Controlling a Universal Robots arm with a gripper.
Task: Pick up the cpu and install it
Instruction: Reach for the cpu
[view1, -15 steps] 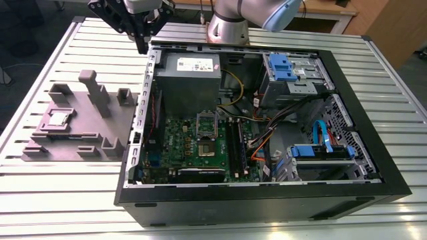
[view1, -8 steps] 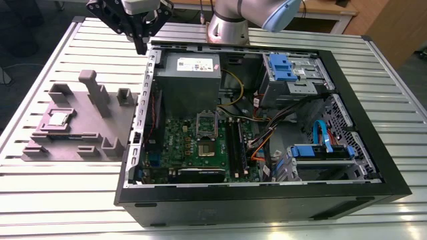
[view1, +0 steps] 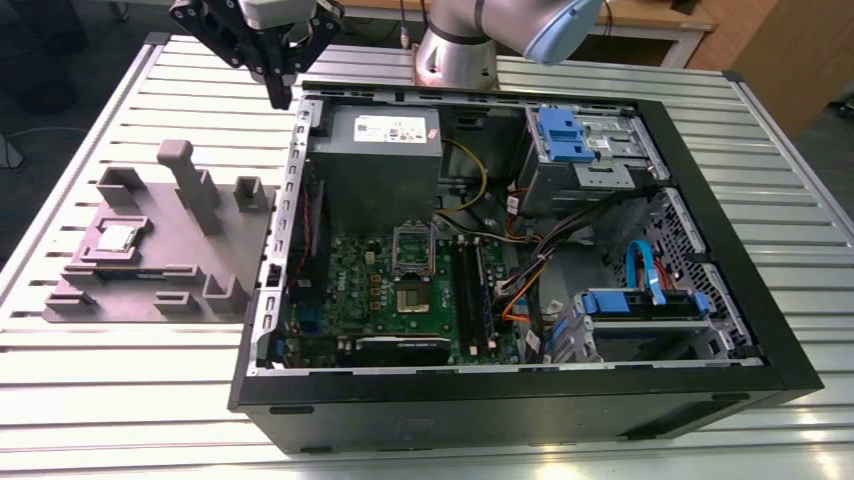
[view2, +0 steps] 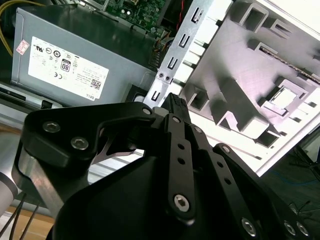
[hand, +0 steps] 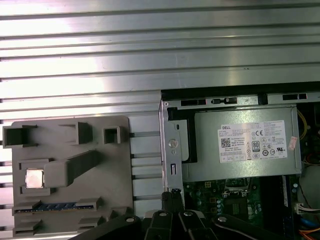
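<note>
Exterior view: the gripper (view1: 278, 92), partly cut off at the frame's top, hangs with fingers together, empty, above the case (view1: 534, 410) edge. The cpu (view1: 118, 237) lies on the jig (view1: 167, 255).

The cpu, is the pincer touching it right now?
Apart. The exterior view shows the pincer hanging above the computer case's corner, while the cpu lies in the grey holder on that view's left, a clear gap between them.

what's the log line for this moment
gripper: shut, empty, by case edge | cpu: on fixture, untouched
</note>
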